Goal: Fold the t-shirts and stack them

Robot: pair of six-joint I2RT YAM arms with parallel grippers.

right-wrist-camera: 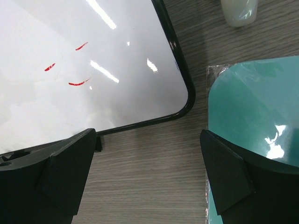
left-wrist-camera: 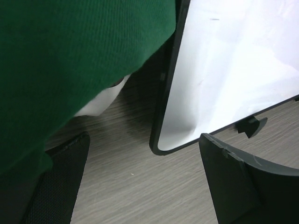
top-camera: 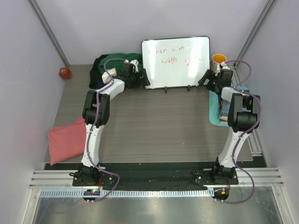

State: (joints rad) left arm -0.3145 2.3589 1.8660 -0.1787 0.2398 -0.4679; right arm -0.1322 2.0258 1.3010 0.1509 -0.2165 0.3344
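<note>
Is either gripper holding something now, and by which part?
Nothing is held: the left gripper and the right gripper both stand open and empty.

A whiteboard (top-camera: 175, 63) with red writing stands at the back, yellow mug (top-camera: 218, 59) and teal mat (right-wrist-camera: 252, 107) to its right, red ball (top-camera: 64, 72) far left

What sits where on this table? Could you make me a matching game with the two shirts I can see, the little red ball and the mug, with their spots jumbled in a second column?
Things:
1. dark green t-shirt
2. salmon pink t-shirt
3. red ball
4. mug

Places:
A. near left edge of the table
B. far right, just right of the whiteboard
C. heaped just left of the whiteboard
D. far left corner, by the wall

Pairs: 1-C, 2-A, 3-D, 4-B
</note>
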